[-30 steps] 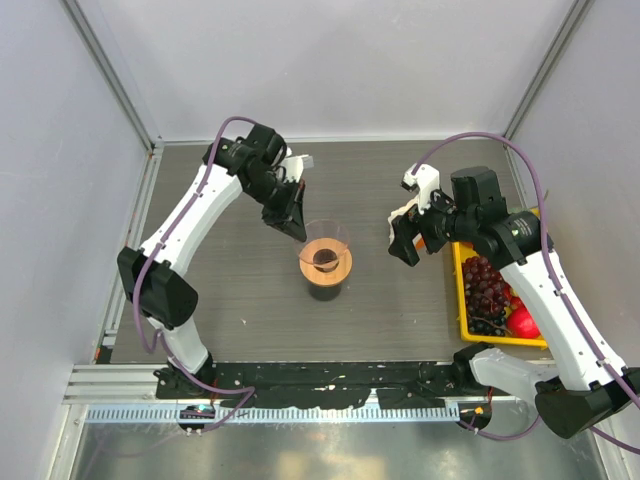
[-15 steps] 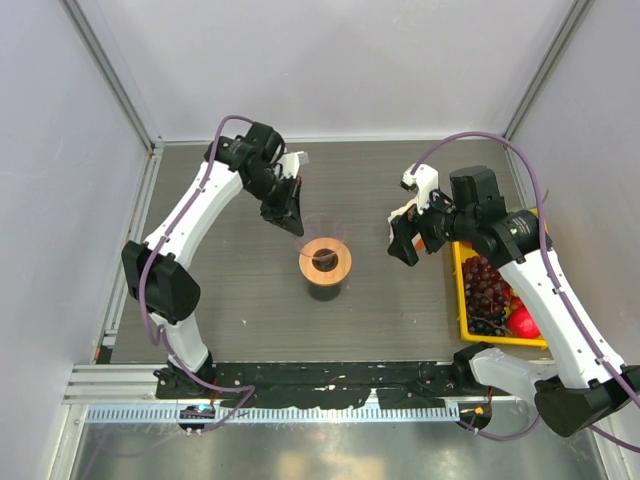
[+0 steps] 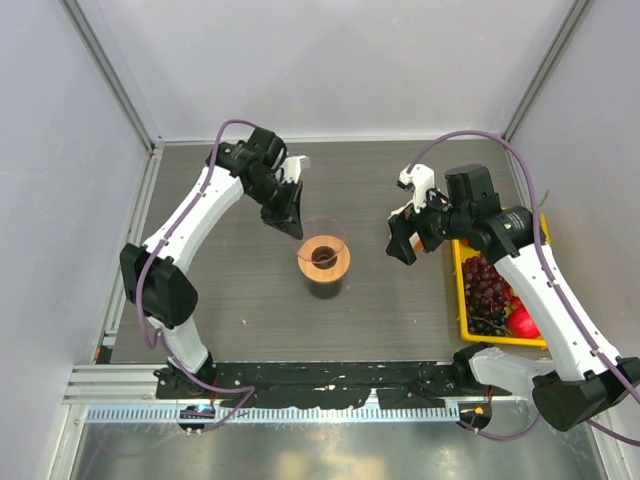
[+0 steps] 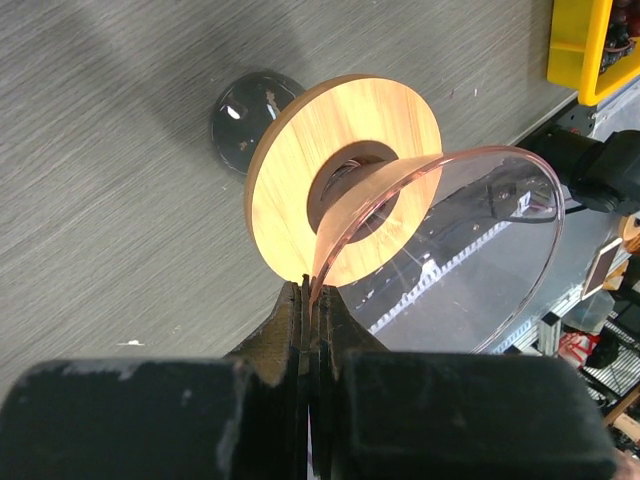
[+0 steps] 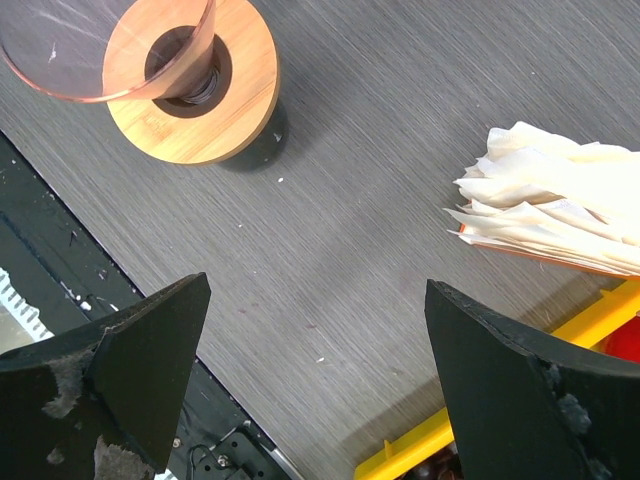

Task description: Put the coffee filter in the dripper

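The dripper stands mid-table: a tan wooden ring on a dark base, with a clear funnel cone tilted toward the far left. My left gripper is shut on the cone's thin rim; the left wrist view shows the jaws pinching the clear rim just beside the wooden ring. My right gripper is open and empty, hovering above the table right of the dripper. No single coffee filter shows apart from the ruffled bunch of white filters.
A yellow tray with grapes and red fruit sits at the right edge, its corner in the right wrist view. The filter bunch lies under my right wrist. Grey walls enclose the table.
My left gripper shifted slightly while keeping hold of the cone's rim. My right gripper edged a little to the left. The wooden ring stayed in place.
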Controlling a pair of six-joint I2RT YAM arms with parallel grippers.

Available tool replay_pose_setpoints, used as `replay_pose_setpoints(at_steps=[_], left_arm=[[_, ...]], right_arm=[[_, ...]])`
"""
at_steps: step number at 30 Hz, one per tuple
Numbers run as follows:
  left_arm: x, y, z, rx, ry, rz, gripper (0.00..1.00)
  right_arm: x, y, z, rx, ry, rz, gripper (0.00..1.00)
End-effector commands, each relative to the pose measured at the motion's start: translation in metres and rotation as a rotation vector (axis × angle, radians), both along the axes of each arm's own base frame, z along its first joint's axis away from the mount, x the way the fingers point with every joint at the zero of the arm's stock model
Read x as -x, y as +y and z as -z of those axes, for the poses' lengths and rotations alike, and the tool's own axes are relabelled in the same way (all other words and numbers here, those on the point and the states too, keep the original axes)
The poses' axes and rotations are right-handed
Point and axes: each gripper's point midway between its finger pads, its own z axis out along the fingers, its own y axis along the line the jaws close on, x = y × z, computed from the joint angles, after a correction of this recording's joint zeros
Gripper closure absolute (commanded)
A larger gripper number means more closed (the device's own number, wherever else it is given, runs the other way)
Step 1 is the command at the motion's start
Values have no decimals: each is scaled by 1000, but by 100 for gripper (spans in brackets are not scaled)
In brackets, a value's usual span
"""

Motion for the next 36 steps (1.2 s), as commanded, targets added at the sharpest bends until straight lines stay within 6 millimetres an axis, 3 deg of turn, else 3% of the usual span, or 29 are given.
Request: replay_pose_setpoints(at_steps=[1, 6, 9, 13, 16, 18, 21, 28, 36], left_arm=[[4, -3, -10, 9, -88, 25, 94], [0, 1, -9, -16, -137, 8, 76], [1, 3, -16, -13, -159, 10, 54], [1, 3, -35, 12, -211, 16, 40], [5, 7, -50, 38, -252, 9, 39], [4, 15, -49, 43, -252, -32, 40], [1, 25, -46, 49, -241, -89, 42], [3, 20, -43, 109, -210, -111, 48], [4, 15, -31, 138, -171, -150, 50]], right_arm=[[-7, 6, -18, -33, -53, -19, 5], [-9, 7, -20, -36, -55, -21, 5], [-9, 9, -23, -47, -54, -28, 5], [-8, 20, -32, -110, -43, -43, 5], [-6, 36, -44, -212, -29, -75, 3], [-10, 48, -49, -296, 4, -62, 0], [-16, 68, -50, -394, 87, -24, 7], [-25, 104, -32, -431, 216, 4, 18], [-22, 114, -11, -373, 283, -13, 33]])
